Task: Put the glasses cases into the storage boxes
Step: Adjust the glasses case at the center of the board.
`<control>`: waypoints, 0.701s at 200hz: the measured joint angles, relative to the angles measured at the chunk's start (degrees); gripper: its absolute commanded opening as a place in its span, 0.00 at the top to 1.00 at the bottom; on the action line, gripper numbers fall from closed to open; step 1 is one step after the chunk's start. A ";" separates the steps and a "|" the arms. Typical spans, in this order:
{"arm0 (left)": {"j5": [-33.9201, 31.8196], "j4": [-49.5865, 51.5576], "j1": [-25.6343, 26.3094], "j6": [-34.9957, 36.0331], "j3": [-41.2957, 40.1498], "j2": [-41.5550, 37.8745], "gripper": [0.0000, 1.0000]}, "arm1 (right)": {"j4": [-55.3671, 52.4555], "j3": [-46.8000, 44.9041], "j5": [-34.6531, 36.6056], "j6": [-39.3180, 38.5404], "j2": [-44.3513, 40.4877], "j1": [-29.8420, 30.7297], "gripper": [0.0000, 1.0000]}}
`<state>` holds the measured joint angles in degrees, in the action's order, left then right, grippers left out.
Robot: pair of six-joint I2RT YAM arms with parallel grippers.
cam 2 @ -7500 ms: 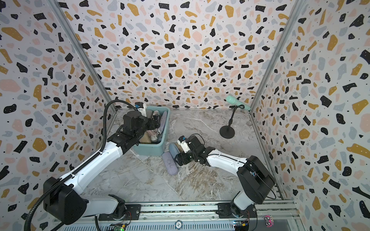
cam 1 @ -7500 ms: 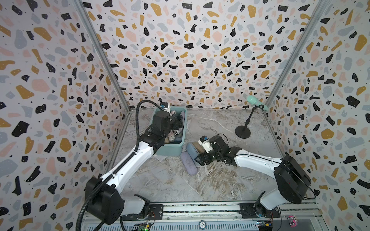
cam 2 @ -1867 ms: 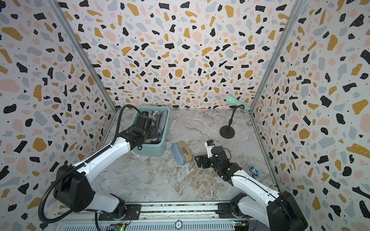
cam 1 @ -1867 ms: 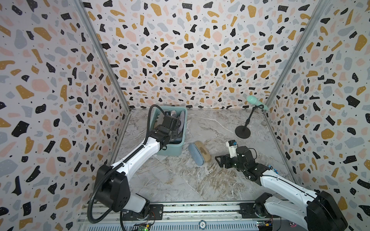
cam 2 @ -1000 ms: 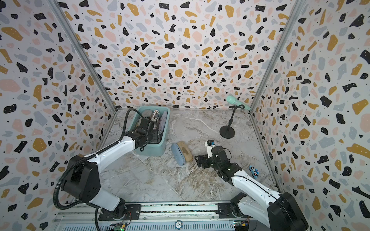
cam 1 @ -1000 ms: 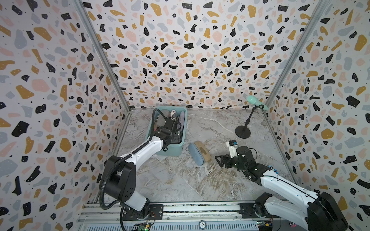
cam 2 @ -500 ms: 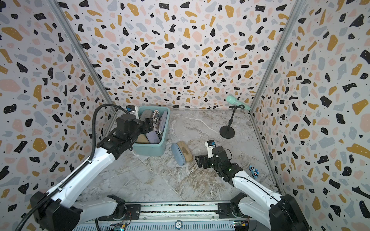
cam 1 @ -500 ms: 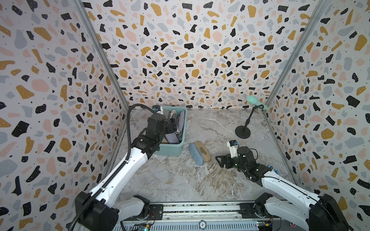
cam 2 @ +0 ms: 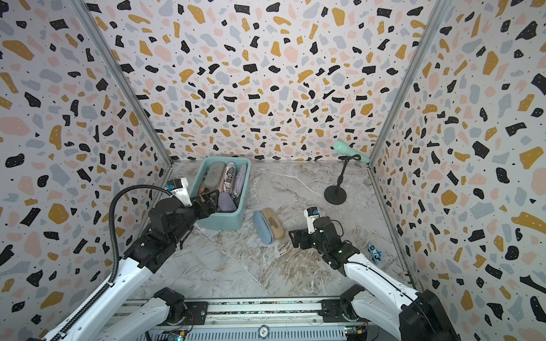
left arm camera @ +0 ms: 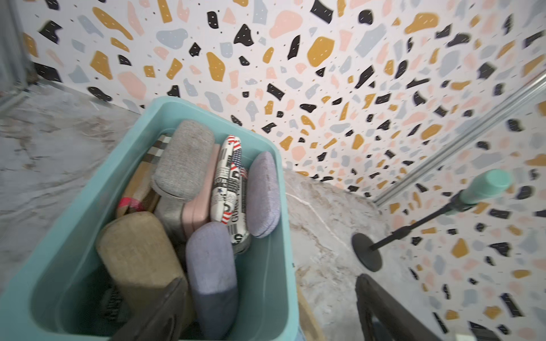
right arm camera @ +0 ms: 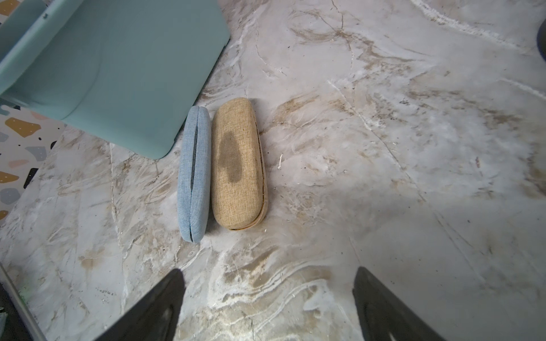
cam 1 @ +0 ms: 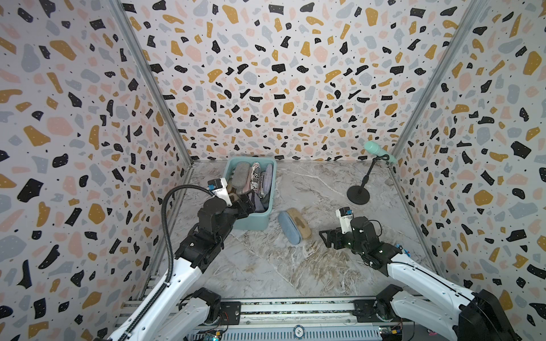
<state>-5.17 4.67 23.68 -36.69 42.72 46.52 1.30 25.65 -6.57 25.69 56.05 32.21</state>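
Most cases (cam 1: pixel 240 174) fill the tub (cam 1: pixel 251 226); a blue case (cam 1: pixel 289 228) and tan case (cam 1: pixel 300 223) lie touching on the surface (cam 1: pixel 266 265) beside it. The left end effector (cam 1: pixel 246 206), apart and empty, hangs over the tub; the right end effector (cam 1: pixel 326 237), likewise, faces the pair and should next straddle the tan case.

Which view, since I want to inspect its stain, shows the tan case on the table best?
The right wrist view: the tan case lies centred and close, weave and stain sharp. Both top views show it small; the left wrist view hardly shows it.
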 measured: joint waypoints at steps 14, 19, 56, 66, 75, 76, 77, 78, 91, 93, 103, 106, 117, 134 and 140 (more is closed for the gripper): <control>1.88 -1.51 0.57 -3.37 -4.07 -1.64 0.13 | 0.17 -0.15 0.22 0.04 0.02 -0.02 0.09; 1.86 -1.97 1.25 -4.81 -5.75 -2.03 0.13 | 0.22 -0.22 0.24 0.04 0.02 -0.02 0.08; -1.53 -2.12 13.88 -13.05 -16.76 -4.90 0.13 | 0.22 -0.33 0.46 0.02 0.02 -0.02 0.07; -3.48 -2.64 17.62 -15.23 -18.43 -5.92 0.13 | 0.22 -0.33 0.48 -0.02 0.02 -0.02 0.06; -5.05 -4.04 20.35 -17.00 -19.78 -6.54 0.13 | 0.24 -0.33 0.52 -0.04 0.04 -0.04 0.06; -5.16 -4.17 20.59 -17.11 -19.91 -6.54 0.13 | 0.24 -0.33 0.55 -0.04 0.04 -0.07 0.05; -5.42 -4.48 21.14 -17.46 -20.13 -6.56 0.13 | 0.26 -0.33 0.55 -0.04 0.04 -0.07 0.05; -5.57 -4.61 21.38 -17.62 -20.24 -6.56 0.13 | 0.26 -0.33 0.57 -0.04 0.04 -0.07 0.05; -7.82 -6.99 25.20 -19.93 -22.01 -5.75 0.12 | 0.39 -0.33 0.63 -0.04 0.28 -0.07 0.05; -8.13 -7.30 25.86 -20.17 -22.23 -5.46 0.12 | 0.42 -0.33 0.63 -0.04 0.31 -0.07 0.05; -9.60 -8.50 28.35 -21.42 -22.71 -3.74 0.11 | 0.55 -0.33 0.63 0.00 0.61 -0.11 0.05; -10.12 -8.98 29.18 -21.77 -22.71 -2.78 0.11 | 0.59 -0.33 0.63 0.00 0.70 -0.11 0.05; -11.08 -11.02 31.08 -22.51 -22.64 0.42 0.10 | 0.81 -0.33 0.61 0.00 1.14 -0.11 0.04; -12.37 -12.94 32.39 -23.21 -22.27 5.03 0.08 | 0.85 -0.33 0.61 0.00 1.57 -0.11 0.04; -12.76 -13.62 32.57 -23.41 -21.99 6.47 0.07 | 0.85 -0.33 0.61 0.00 1.66 -0.11 0.04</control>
<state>-17.93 -8.95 56.25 -60.10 20.73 52.99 2.15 25.32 -5.96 25.69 57.71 32.10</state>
